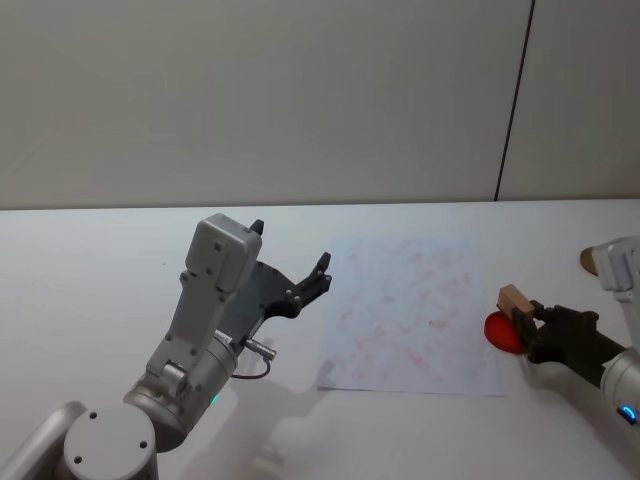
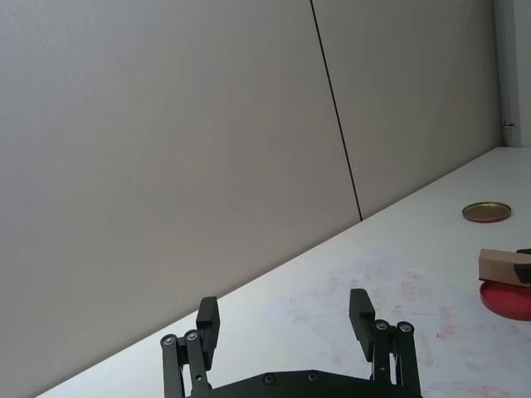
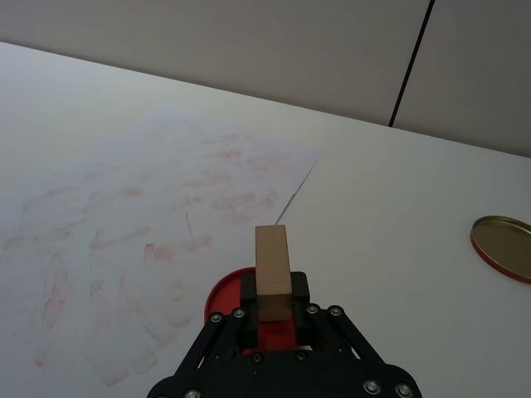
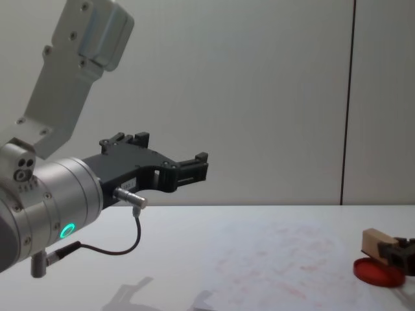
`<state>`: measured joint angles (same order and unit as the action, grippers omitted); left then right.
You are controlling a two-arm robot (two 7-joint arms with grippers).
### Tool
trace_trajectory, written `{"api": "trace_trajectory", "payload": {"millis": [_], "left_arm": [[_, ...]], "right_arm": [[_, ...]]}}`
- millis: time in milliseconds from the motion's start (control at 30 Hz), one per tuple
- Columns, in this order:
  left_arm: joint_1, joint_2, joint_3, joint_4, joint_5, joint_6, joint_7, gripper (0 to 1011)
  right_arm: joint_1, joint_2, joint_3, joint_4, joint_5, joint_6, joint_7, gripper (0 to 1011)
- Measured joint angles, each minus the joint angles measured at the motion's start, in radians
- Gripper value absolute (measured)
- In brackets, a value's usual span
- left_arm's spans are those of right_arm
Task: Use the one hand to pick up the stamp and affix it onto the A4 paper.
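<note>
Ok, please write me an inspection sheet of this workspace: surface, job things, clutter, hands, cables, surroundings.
Surface: white table, bare on the robot's left.
Job things: A4 paper lies flat, covered with faint red marks; stamp is gripped above the red disc, off the paper's right edge.
Clutter: gold round lid on the table, right of the paper.
Hands: right hand shut on the stamp; left hand open, raised above the table, holding nothing.
Cables: thin dark cable looping under the left wrist.
Surroundings: plain grey wall panels with one dark seam.
</note>
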<state>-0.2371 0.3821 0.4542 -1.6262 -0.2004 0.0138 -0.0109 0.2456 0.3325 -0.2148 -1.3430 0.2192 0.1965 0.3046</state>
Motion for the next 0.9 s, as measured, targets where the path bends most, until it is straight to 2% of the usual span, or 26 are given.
{"api": "trace_trajectory", "payload": {"millis": [367, 900], "left_arm": [[0.0, 0.0, 0.0, 0.0, 0.0, 0.0, 0.0, 993], [0.0, 0.0, 0.0, 0.0, 0.0, 0.0, 0.0, 993]], "right_arm": [[0.002, 0.001, 0.0, 0.007, 0.0, 0.015, 0.009, 229], [-0.001, 0.004, -0.001, 0.007, -0.001, 0.018, 0.01, 735]]}}
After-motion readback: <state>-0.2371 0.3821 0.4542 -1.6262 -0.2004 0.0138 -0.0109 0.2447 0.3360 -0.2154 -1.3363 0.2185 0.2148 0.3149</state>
